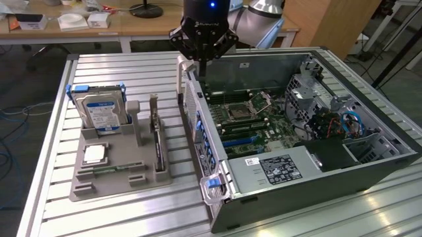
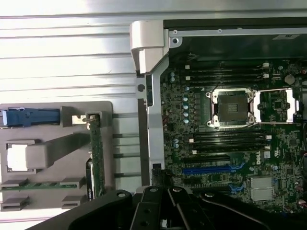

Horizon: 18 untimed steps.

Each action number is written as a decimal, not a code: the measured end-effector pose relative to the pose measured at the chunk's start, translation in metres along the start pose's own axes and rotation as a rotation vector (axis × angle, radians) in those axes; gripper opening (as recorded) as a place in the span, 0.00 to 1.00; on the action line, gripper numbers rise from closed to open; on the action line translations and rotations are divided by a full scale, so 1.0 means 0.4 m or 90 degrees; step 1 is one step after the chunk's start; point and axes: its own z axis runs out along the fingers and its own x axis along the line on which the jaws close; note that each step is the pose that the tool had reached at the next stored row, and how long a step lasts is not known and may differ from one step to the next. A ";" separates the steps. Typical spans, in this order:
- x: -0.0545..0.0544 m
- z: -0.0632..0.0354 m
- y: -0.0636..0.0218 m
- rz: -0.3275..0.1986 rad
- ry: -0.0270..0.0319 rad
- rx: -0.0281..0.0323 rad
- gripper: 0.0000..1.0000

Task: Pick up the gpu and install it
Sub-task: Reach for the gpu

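Note:
The gpu (image 1: 157, 140) is a thin dark card standing on edge in a slot of the grey holder (image 1: 118, 185), with its silver bracket at the far end. It also appears edge-on in the wrist view (image 2: 97, 153). My gripper (image 1: 200, 68) hangs above the rear wall of the open computer case (image 1: 329, 170), to the exterior view's right of the holder and well clear of the gpu. Its fingers are shut with nothing between them. In the wrist view the gripper (image 2: 165, 213) sits at the bottom edge, its fingers left of the blue card slot (image 2: 211, 169).
A silver hard drive (image 1: 102, 111) with blue rails stands at the holder's far end. A processor chip (image 1: 96, 154) and a green memory stick (image 1: 112, 169) lie in it. The case's rear wall (image 1: 194, 118) stands between holder and motherboard. A desk with clutter (image 1: 72, 22) lies beyond the slatted table.

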 end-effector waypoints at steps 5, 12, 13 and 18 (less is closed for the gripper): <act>0.024 0.000 -0.002 0.000 0.0000 0.0000 0.11; 0.053 0.001 -0.004 0.000 0.0000 0.0000 0.11; 0.057 0.001 -0.004 0.000 -0.0001 0.0000 0.11; 0.078 0.001 -0.006 0.000 0.0000 0.0000 0.11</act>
